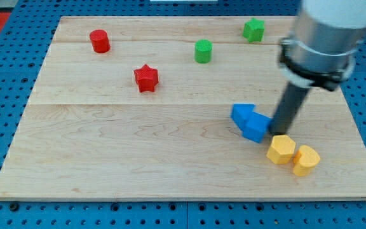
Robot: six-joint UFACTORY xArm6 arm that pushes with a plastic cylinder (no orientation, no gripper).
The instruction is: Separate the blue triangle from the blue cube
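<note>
The blue triangle (pixel 241 114) and the blue cube (pixel 257 126) lie touching each other right of the board's middle, the triangle on the upper left, the cube on the lower right. My tip (pixel 277 131) stands just right of the blue cube, touching or almost touching its right side. The dark rod rises up to the arm's grey body at the view's top right.
A yellow hexagonal block (pixel 281 149) and a yellow heart-like block (pixel 306 159) lie just below my tip. A red star (pixel 146 77), a red cylinder (pixel 99 41), a green cylinder (pixel 203 51) and a green star (pixel 254 29) lie toward the view's top. The wooden board (pixel 107 152) rests on a blue pegboard.
</note>
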